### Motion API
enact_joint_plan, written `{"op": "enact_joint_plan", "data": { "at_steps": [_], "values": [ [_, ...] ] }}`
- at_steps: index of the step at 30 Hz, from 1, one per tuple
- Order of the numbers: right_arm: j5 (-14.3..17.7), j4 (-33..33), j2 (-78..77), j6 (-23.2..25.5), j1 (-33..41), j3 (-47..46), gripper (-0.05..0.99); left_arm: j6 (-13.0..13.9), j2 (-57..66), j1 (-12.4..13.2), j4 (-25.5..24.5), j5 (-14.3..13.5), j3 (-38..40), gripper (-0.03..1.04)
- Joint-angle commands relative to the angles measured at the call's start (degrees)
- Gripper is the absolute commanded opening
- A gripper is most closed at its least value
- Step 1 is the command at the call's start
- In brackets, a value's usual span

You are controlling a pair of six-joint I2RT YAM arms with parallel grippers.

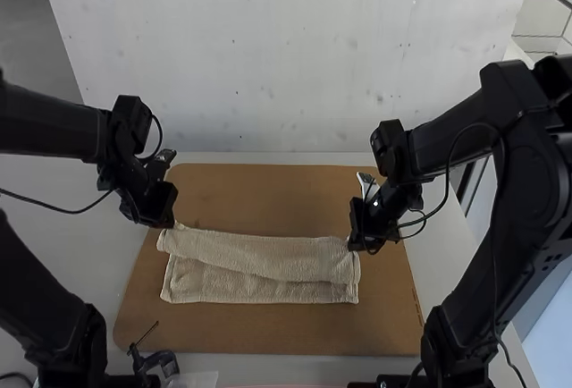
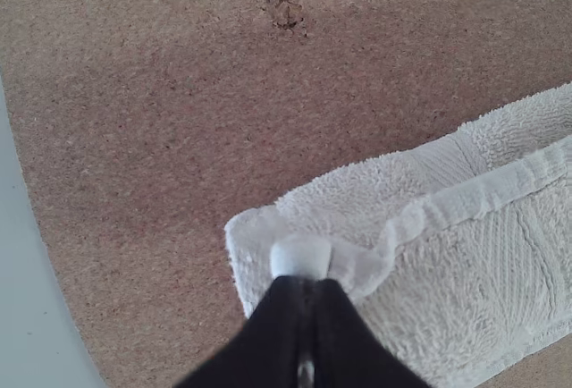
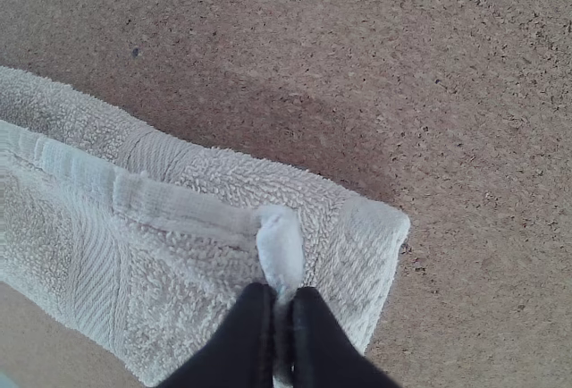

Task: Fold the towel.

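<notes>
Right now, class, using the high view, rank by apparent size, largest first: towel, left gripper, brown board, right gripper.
1. Brown board: reaches out past the towel on every side.
2. Towel: much larger than either gripper.
3. Left gripper and right gripper: too alike to rank.

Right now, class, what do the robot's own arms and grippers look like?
The left arm and right arm are black, with thick links and bulky, rounded joints. Thin dark cables loop off them. The left gripper and right gripper are black too, with fingers tapering towards the tips.
</notes>
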Motion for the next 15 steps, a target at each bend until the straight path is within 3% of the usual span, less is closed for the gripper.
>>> {"op": "enact_joint_plan", "data": {
  "at_steps": [1,15],
  "values": [
    [0.8,0.2,0.5,-0.5,0.7,0.3,0.02,-0.8,3.4,0.4,0.6,-0.6,1.3,0.02],
    [1.5,2.0,5.1,-1.1,-0.1,0.6,0.02,-1.8,5.2,-1.7,-3.5,-2.0,2.0,0.02]
  ]
}}
